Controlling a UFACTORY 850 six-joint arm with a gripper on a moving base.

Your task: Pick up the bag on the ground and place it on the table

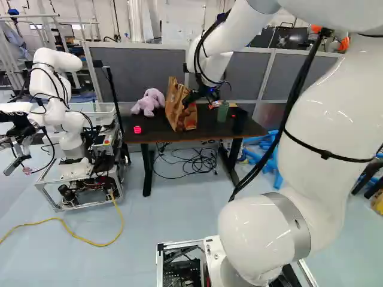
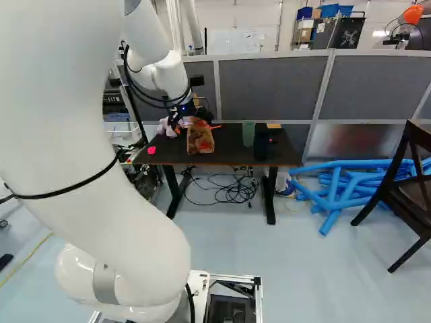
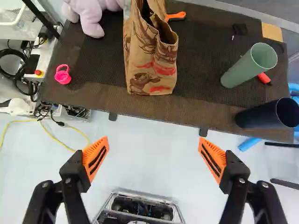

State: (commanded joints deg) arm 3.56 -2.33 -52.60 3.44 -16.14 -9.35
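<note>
Bag [image 1: 175, 110] on table [image 1: 209, 133], plush toy [image 1: 149, 101] at left, cups [image 1: 222, 112] right

The tall brown paper bag [image 3: 152, 70] looks creased and matt. At its three o'clock, the tapered green plastic cup [image 3: 244, 69] looks smooth.

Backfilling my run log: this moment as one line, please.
bag: upright on table | gripper: open, clear of bag | beside bag: plush toy | goal: looks met

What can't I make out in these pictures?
- Contents of the paper bag: its sides hide them, wrist view.
- One end of the orange item: behind the bag, wrist view.
- Where the yellow cable leads: cut off by the left edge, left base view.
</note>
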